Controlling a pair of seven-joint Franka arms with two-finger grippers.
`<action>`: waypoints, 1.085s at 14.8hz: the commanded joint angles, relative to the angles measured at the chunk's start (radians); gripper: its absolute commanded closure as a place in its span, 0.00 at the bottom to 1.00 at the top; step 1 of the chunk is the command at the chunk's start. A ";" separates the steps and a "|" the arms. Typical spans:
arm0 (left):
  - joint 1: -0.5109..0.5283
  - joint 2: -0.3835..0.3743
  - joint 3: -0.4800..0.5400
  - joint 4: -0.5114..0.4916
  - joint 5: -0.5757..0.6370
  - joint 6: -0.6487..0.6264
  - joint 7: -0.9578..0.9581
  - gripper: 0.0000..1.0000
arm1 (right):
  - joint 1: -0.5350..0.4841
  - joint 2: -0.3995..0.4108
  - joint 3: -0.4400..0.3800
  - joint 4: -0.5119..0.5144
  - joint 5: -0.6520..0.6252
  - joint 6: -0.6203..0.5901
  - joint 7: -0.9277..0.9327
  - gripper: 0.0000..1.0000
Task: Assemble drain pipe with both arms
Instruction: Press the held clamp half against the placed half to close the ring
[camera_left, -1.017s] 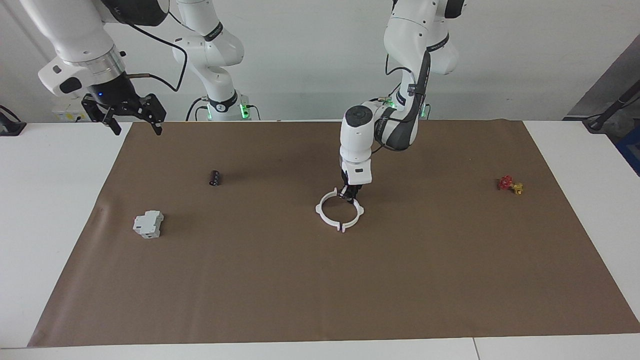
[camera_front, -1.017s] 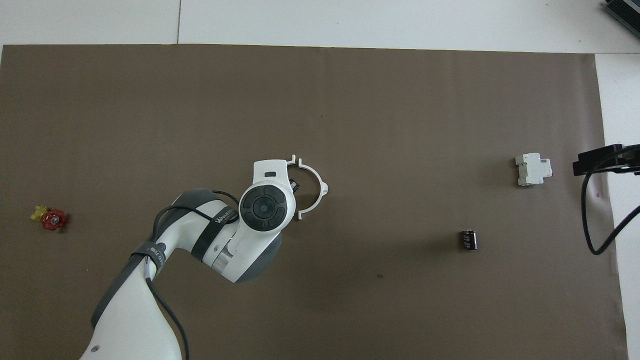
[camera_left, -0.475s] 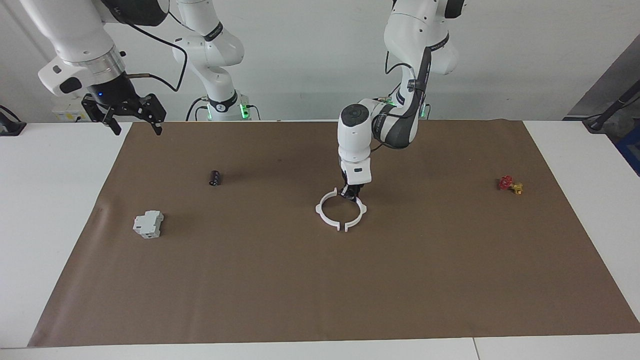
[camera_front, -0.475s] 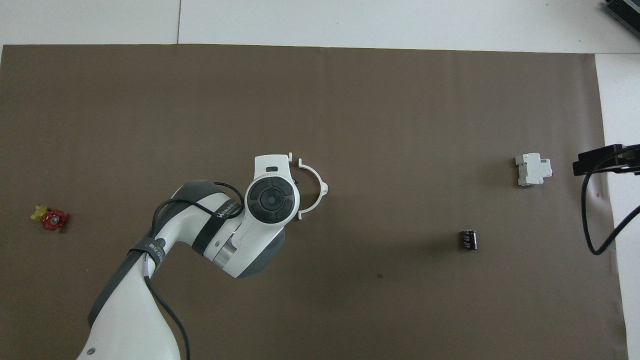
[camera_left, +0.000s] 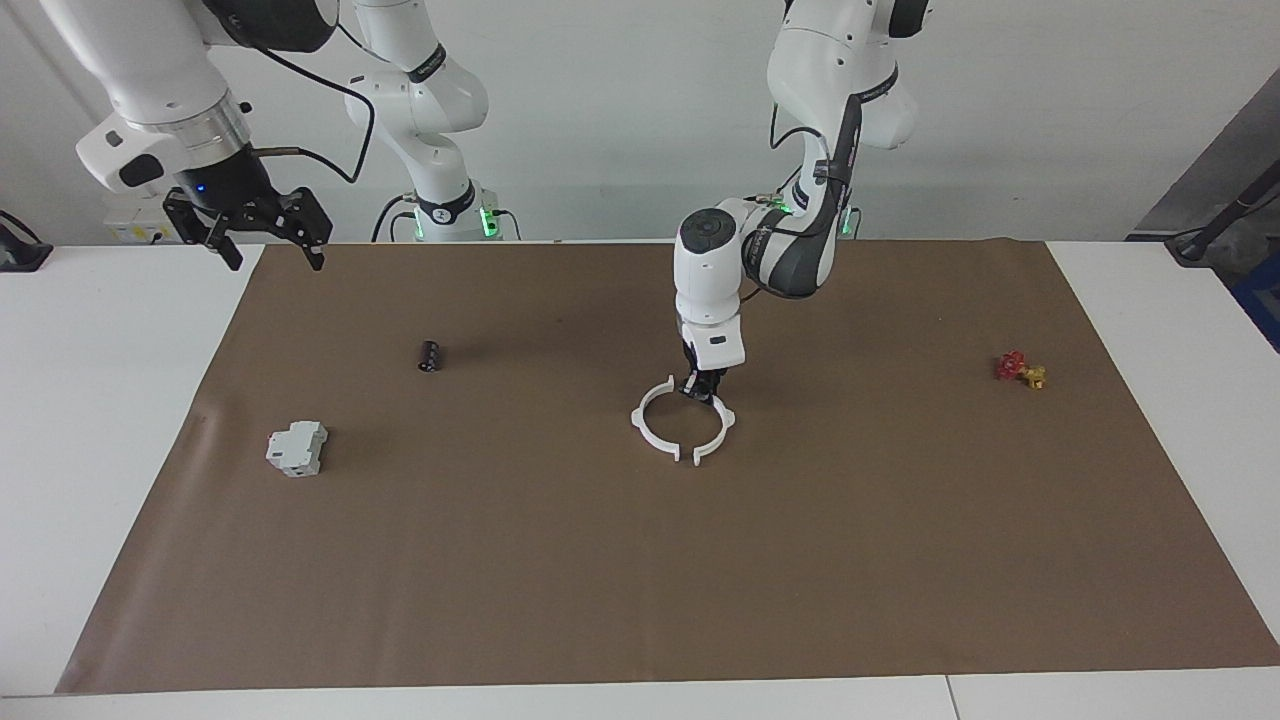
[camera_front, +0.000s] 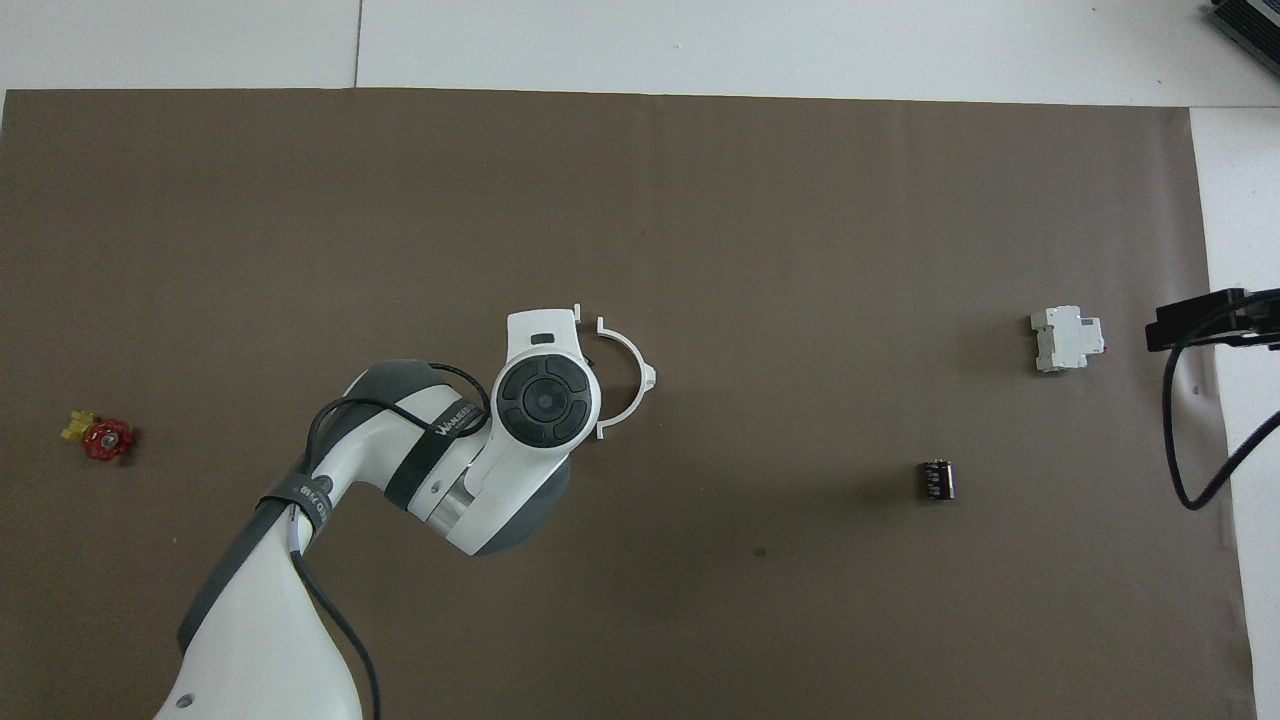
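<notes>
The drain pipe is two white half-rings lying on the brown mat (camera_left: 900, 560) at mid-table, facing each other with a small gap between their tabs. My left gripper (camera_left: 703, 386) is down and shut on the half-ring toward the left arm's end (camera_left: 728, 418), near that half's end closest to the robots. The other half-ring (camera_left: 638, 418) lies free beside it. In the overhead view this free half (camera_front: 649, 376) shows fully, while my left hand covers the held half except for one tab (camera_front: 577, 313). My right gripper (camera_left: 265, 226) is open and waits, raised over the mat's edge at the right arm's end.
A grey boxy block (camera_left: 296, 448) and a small black cylinder (camera_left: 430, 355) lie toward the right arm's end. A red-and-yellow valve piece (camera_left: 1020, 369) lies toward the left arm's end. The mat covers most of the white table.
My left gripper has shifted slightly toward the left arm's end with its half-ring, and the gap between the two halves has widened a little. The right arm has not moved.
</notes>
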 joint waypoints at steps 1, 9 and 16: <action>-0.013 0.019 0.011 0.013 0.025 0.030 -0.029 1.00 | -0.007 -0.010 0.005 -0.013 -0.002 0.008 -0.015 0.00; -0.013 0.019 0.011 -0.002 0.027 0.041 -0.026 1.00 | -0.007 -0.010 0.005 -0.013 -0.002 0.008 -0.015 0.00; -0.017 0.016 0.009 -0.013 0.029 0.039 -0.021 1.00 | -0.007 -0.010 0.005 -0.013 -0.002 0.008 -0.015 0.00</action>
